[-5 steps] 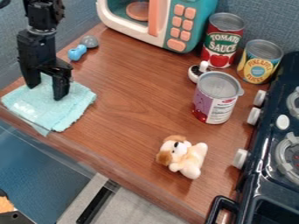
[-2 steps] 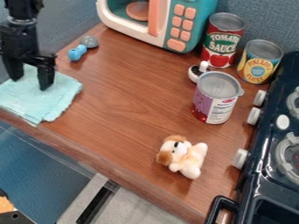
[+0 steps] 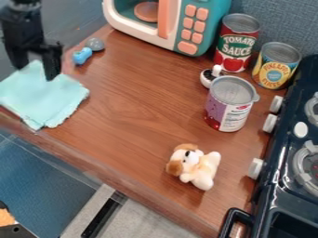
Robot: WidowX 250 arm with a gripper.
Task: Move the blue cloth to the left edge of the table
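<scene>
At L side of the table (image 3: 140, 111), nr its front edge, the light-blue cloth (image 3: 46, 100) is spread mostly flat, w/ its upper corner seen btwn the gripper's fingers. The gripper (image 3: 36, 73) is opened, fingers held apart & pointed down; whether the cloth is touched can't be told. The black arm (image 3: 23, 18) is positioned at upper L, w/ its upper part cut off by the view's top edge.

Just beyond the cloth, a blue toy piece (image 3: 81, 56) & a grey rounded piece (image 3: 95, 44) are set close together. Farther back, a teal/white toy microwave (image 3: 214, 21) is placed; inside, an orange round plate (image 3: 146, 11) is seen, partly hidden behind the orange handle (image 3: 166, 18).

On R side, three cans are stood upright: red-labelled can (image 3: 236, 44) at back, yellow/blue-labelled can (image 3: 275, 67) to its R, purple/white-labelled can (image 3: 228, 109) in front. Grey tops are shown on all 3; contents can't be told. Btwn the red & purple ones, a small black-and-white item w/ white knob (image 3: 208, 78) is placed. Nr the front, a plush dog (image 3: 197, 168), brown/cream, is laid. Along R edge, a dark toy stove (image 3: 282, 181) is set, w/ white knobs & grey burners.
</scene>
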